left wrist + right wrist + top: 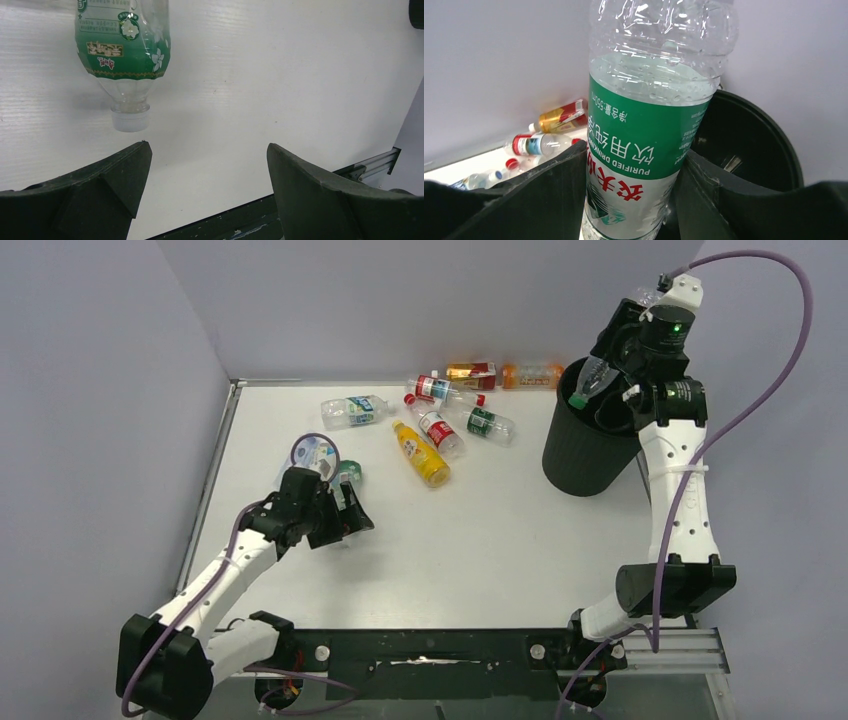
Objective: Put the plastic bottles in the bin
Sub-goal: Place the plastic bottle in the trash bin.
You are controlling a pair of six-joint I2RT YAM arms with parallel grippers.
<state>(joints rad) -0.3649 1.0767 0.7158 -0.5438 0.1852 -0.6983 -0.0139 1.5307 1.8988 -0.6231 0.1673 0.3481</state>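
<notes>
The right claw [635,150] is clamped across the belly of a clear bottle [649,140] with a green label. It holds that bottle right over the mouth of the bin [754,145], at the far right of the desk [500,540]. From above, the bottle's long axis is tilted, with the green cap lowest and pointing into the opening. To my eye, the claw only needs to part its fingers and let it drop. The bottle is thin, glossy, ribbed plastic, beaded with droplets inside. The bin is matte black, round and slightly tapered, with fine ribs down its wall and a mouth far wider than the bottle.

The left claw [207,147] stands wide apart with nothing in it, low over the near left of the desk. A second bottle [125,45], with a green wrap and a white cap, lies flat just beyond it. Its cap points back at the claw, and it sits to the left of the gap rather than in line with it. I'd expect the claw to have to shift that way and turn across the bottle's length. A blue-label bottle [315,453] lies just beside that one.

The other bottles [440,420] lie on their sides in a loose scatter at the far middle, well apart from both claws.
</notes>
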